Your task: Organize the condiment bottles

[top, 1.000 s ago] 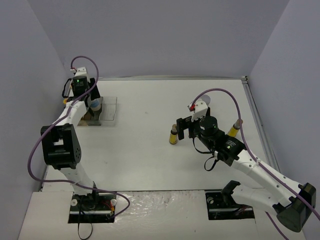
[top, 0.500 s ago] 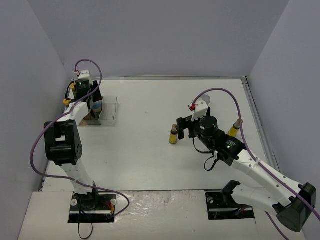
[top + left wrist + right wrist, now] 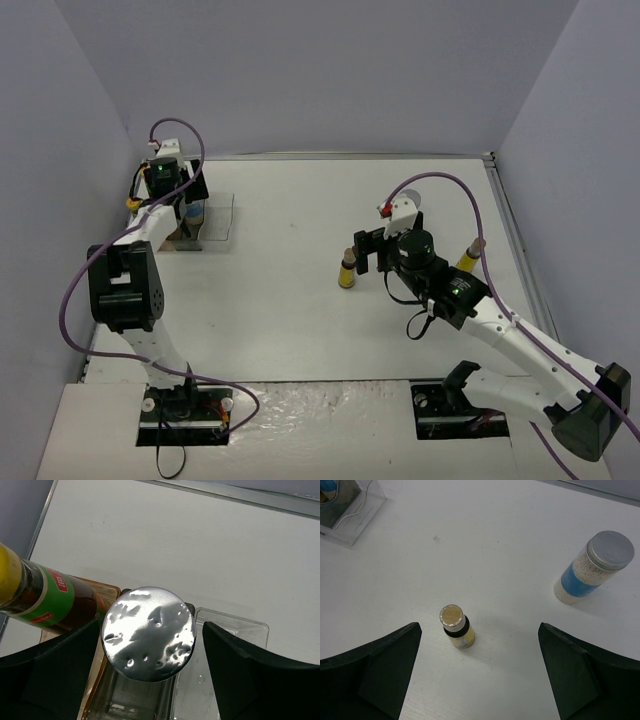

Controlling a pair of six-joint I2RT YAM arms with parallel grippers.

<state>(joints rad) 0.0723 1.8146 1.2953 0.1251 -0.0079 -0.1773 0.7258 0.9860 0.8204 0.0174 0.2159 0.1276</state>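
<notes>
In the left wrist view a squat jar's silver lid [image 3: 148,632] sits between the fingers of my left gripper [image 3: 151,645]. The jar stands in a compartment of the clear rack [image 3: 240,626]. The jaws are open, with a gap between the lid and the right finger. A slim dark bottle with a green label [image 3: 47,597] stands just left of it. My right gripper [image 3: 479,630] hangs wide open above a tiny yellow bottle [image 3: 456,626], which stands upright nearer the left finger. A white blue-banded jar [image 3: 592,567] stands beyond it to the right.
From above, the rack [image 3: 218,226] lies at the far left by the wall, under my left gripper [image 3: 183,197]. The tiny bottle [image 3: 346,270] is mid-table beside my right gripper [image 3: 366,254]. Another slim bottle [image 3: 467,258] stands to the right of the right arm.
My left gripper's jaws have widened around the silver-lidded jar, which stays standing in the rack. The left arm shifted slightly farther back. The right arm has barely moved.
</notes>
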